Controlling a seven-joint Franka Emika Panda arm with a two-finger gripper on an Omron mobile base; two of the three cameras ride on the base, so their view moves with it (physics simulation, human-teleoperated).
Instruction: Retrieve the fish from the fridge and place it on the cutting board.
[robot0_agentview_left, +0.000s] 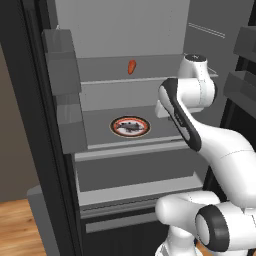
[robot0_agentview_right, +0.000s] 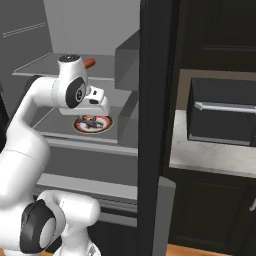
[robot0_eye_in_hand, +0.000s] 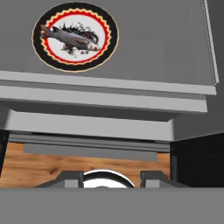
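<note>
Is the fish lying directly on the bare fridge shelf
No, the fish lies on a round plate with a black rim, which sits on the fridge shelf.

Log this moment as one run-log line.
phase: reaching into fridge | fish: on plate, middle shelf, ungrasped | end effector: in front of plate, empty

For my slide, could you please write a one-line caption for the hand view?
Hand camera looks at the fish lying on the round plate on a grey fridge shelf.

Gripper (robot0_eye_in_hand: 111, 177) fingertips visible near hand view's bottom edge
</note>
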